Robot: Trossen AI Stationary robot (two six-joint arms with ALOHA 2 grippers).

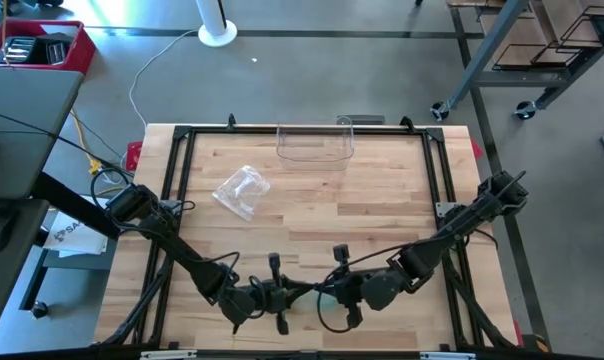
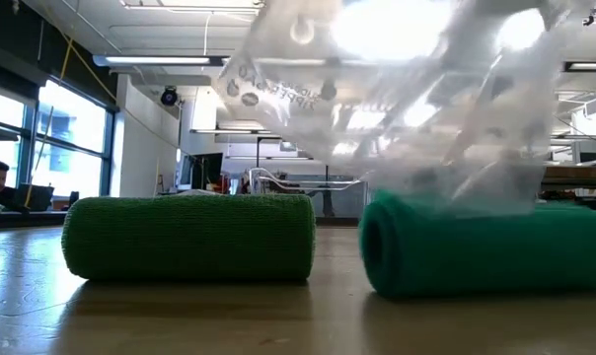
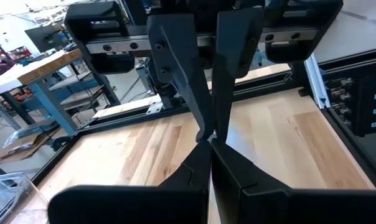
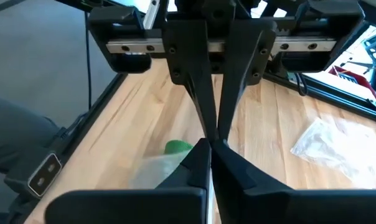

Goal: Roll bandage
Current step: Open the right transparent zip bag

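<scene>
Two green bandage rolls lie on their sides on the wood table in the low view: a dark green one and a teal one. A clear zipper bag hangs over the teal roll's top; whether the roll is inside it I cannot tell. My left gripper and my right gripper meet tip to tip above the table's near edge, both shut. Below them in the right wrist view are the bag's film and a bit of green roll. In the high view the arms hide the rolls but for a teal patch. My left gripper is shut, its fingers nearly level, tips against the right gripper's tips. The clear bag hangs below that spot; the film between the fingertips is too thin to show, so I cannot tell which part of the bag it has. My right gripper is shut at the same spot, slanting down from the table's right side. The bag's film shows just below its fingers, hanging slack toward the table. The part of the bag it pinches does not show.
Another clear bag lies crumpled left of the table's middle. A clear plastic box stands at the far edge. Black frame rails run along the table's sides. Bare wood lies between the box and the grippers.
</scene>
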